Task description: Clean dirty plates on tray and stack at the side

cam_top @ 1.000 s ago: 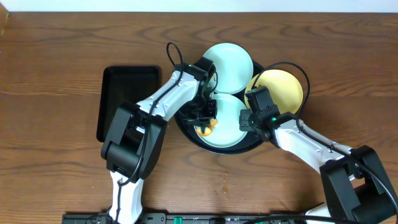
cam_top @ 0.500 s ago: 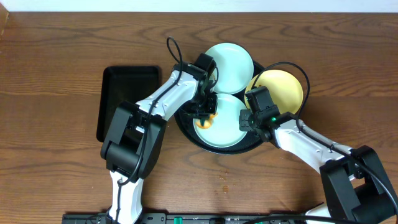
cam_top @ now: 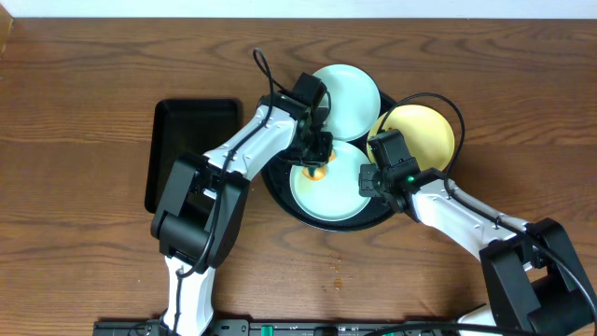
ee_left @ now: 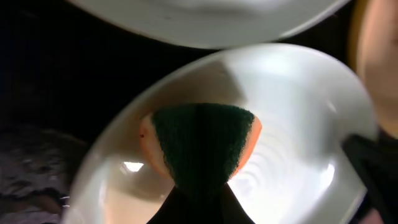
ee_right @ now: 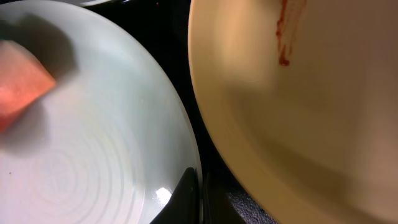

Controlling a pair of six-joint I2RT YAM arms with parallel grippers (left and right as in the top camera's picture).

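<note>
Our left fingers clamp a green-faced orange sponge against the near mint plate. Our right fingers rest together at that plate's right rim. It shares the round black tray with a second mint plate and a red-smeared yellow plate, toward the tabletop's far edge.

Overhead: fixed high, straight down; takes in table, whole tray. Left wrist: very close, looking down onto sponge on near mint plate. Right wrist: equally close, over that plate's rim and yellow plate. All three share the mint plate.
</note>
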